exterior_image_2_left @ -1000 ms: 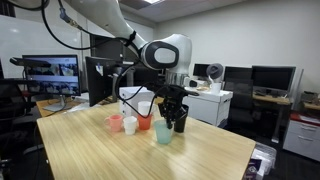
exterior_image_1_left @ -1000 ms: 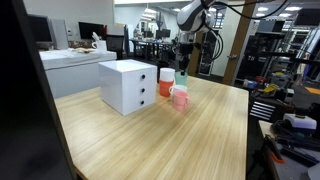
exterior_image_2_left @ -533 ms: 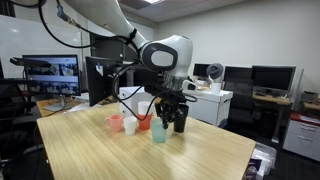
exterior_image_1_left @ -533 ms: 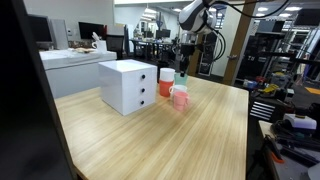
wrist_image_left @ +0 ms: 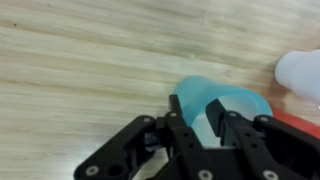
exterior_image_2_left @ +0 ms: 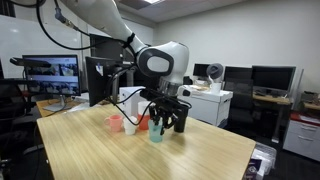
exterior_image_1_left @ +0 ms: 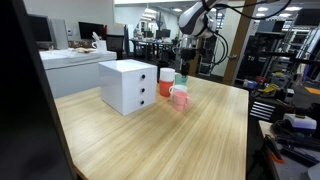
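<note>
1. Bench (exterior_image_1_left: 150, 140): wooden, and it carries everything here.
2. White drawer box (exterior_image_1_left: 128, 86): the cups cluster just beside its drawer fronts.
3. Fingers (wrist_image_left: 216, 118): they straddle the teal cup's rim and have eased slightly from a tight pinch. They no longer grip it.
4. Teal cup (exterior_image_2_left: 157, 133): upright on the bench, the cup farthest from the drawer box. It has shifted closer to the orange cup (exterior_image_2_left: 144, 123) and looks set down.
5. White cup (exterior_image_2_left: 129, 126): near the drawer box, unmoved.
</note>
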Motion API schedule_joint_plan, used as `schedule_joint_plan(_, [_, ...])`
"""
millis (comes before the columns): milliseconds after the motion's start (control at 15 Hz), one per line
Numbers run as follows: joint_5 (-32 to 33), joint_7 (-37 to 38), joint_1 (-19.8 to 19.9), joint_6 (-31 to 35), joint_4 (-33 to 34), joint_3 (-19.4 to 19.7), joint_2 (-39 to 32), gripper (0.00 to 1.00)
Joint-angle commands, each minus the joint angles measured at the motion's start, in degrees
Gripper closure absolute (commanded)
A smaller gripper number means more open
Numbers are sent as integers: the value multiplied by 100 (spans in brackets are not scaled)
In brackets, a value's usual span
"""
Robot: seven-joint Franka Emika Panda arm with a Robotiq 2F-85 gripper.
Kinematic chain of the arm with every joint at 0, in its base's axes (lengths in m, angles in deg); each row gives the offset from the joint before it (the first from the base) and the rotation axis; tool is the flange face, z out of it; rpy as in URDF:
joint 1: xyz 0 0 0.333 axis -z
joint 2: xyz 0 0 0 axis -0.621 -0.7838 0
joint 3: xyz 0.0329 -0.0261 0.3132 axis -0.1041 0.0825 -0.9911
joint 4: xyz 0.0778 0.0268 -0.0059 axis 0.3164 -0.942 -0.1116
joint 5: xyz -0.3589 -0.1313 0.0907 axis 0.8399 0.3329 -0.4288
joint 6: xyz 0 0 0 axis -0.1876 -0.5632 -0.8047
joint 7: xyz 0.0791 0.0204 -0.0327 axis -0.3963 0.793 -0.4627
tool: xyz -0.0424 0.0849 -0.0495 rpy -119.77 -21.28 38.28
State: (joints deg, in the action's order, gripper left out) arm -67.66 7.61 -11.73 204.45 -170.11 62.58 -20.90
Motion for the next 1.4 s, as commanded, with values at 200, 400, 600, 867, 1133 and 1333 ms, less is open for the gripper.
schedule_joint_plan(200, [83,-471,-55,66,-258,27,228,14])
schedule_joint_plan(400, [79,-568,-111,58,-172,22,375,0])
schedule_joint_plan(600, [-1,-561,-185,-2,-134,11,673,0])
schedule_joint_plan(867, [-115,-226,-371,-32,34,52,1051,0])
schedule_joint_plan(1133, [-95,385,-556,124,285,116,1085,0])
schedule_joint_plan(1333, [-15,859,-653,289,448,148,990,0])
